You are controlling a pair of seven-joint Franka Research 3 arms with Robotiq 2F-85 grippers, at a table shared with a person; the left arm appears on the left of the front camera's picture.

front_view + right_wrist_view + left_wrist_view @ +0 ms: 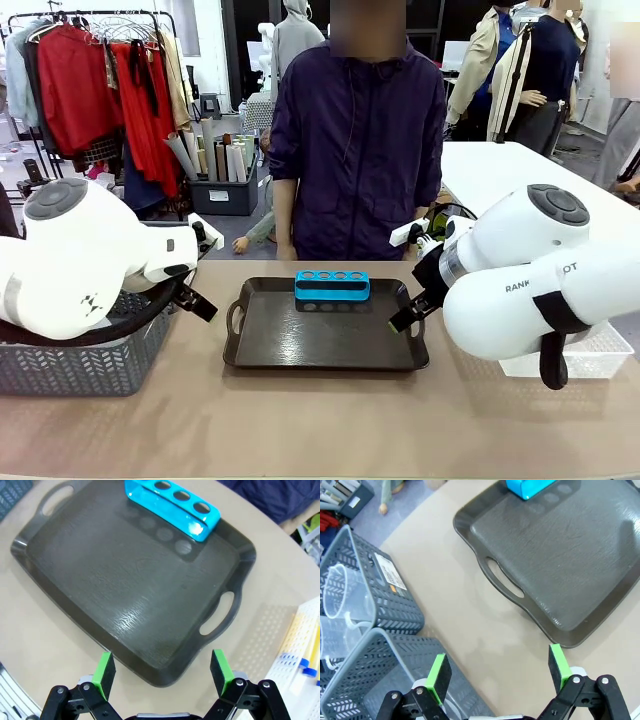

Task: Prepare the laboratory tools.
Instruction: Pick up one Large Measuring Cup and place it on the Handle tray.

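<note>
Since the small blue four-hole plastic rack (pixel 332 285) already sits on the black handled plastic tray (pixel 300 340), at its far edge with all four holes empty, I read the step in hand as fetching what goes in and beside it. Neither arm has anything gripped.

Right gripper (pixel 162 671): green pads wide apart, touching nothing, hanging above the tray's near corner by its right handle. Blue-capped tubes of amber liquid (pixel 306 645) lie flat in the white mesh basket (pixel 272 630) just beside that corner. To do it well: come down on one tube mid-body, across its length, clear of the cap and its neighbours. Then tip it upright before lining up over a hole (end hole first, so the fingers have room).

Left gripper (pixel 499 669): pads equally wide apart, empty, over tabletop (pixel 470 630) between the tray's left handle and the grey mesh baskets (pixel 395 615). A clear handled measuring beaker (pixel 342 597) stands inside the mesh. Another clear vessel sits beside it; can't tell if that's the flask. Take the beaker by its wall, not the handle, and lift straight up so it clears the mesh rim.

Person (pixel 355 140) stands at the far side, behind the tray.
</note>
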